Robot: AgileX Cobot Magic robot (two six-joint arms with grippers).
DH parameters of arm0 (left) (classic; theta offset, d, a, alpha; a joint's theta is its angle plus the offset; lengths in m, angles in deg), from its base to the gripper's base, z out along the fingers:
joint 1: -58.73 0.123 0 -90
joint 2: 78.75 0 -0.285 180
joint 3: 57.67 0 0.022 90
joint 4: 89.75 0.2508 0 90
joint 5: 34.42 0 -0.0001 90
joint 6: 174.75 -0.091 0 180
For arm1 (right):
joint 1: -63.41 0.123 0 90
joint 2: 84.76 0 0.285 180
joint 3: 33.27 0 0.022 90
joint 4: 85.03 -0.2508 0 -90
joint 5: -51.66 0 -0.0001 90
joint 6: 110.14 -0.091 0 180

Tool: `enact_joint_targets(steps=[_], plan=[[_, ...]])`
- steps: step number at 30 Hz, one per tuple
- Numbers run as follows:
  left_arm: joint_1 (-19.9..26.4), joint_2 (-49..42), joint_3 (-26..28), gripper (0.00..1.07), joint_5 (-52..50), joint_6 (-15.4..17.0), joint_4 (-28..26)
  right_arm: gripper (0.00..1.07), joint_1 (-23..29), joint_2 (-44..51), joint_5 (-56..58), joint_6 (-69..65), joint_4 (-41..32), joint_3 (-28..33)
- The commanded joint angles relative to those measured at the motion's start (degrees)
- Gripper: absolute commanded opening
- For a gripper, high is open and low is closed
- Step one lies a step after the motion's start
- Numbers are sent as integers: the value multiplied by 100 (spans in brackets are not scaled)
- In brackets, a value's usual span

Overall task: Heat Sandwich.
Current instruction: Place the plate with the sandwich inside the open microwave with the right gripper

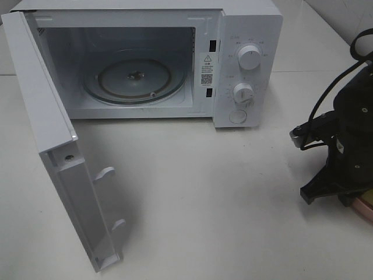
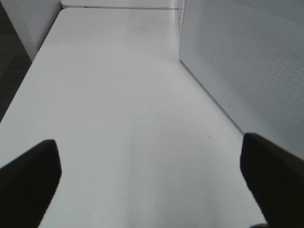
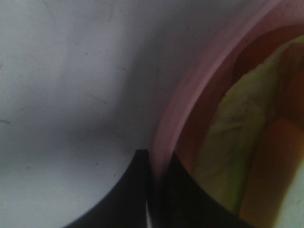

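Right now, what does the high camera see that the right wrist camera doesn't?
Only the high camera shows the microwave, its open door, the glass turntable inside and the two knobs. Only the right wrist camera shows the sandwich, and how the right hand pinches the pink plate by its rim. Both show the white table, a bit of the pink plate and the right hand.

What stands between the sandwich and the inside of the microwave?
Nothing visible. The white microwave's door hangs wide open, its round glass turntable is bare, and the white table between it and the layered white-bread sandwich on its round pink plate holds nothing.
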Motion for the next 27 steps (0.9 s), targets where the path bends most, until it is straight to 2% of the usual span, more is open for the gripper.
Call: enact_joint_targets(steps=[1, 15, 27], plan=[[-34, -149, 0, 98, -63, 11, -23, 0, 166, 97, 138, -29, 0, 17], [-34, -149, 0, 98, -63, 11, -23, 0, 327, 1031, 1014, -29, -109, 29], [-34, -149, 0, 98, -63, 11, -23, 0, 1129, 1558, 1610, 63, -103, 29]])
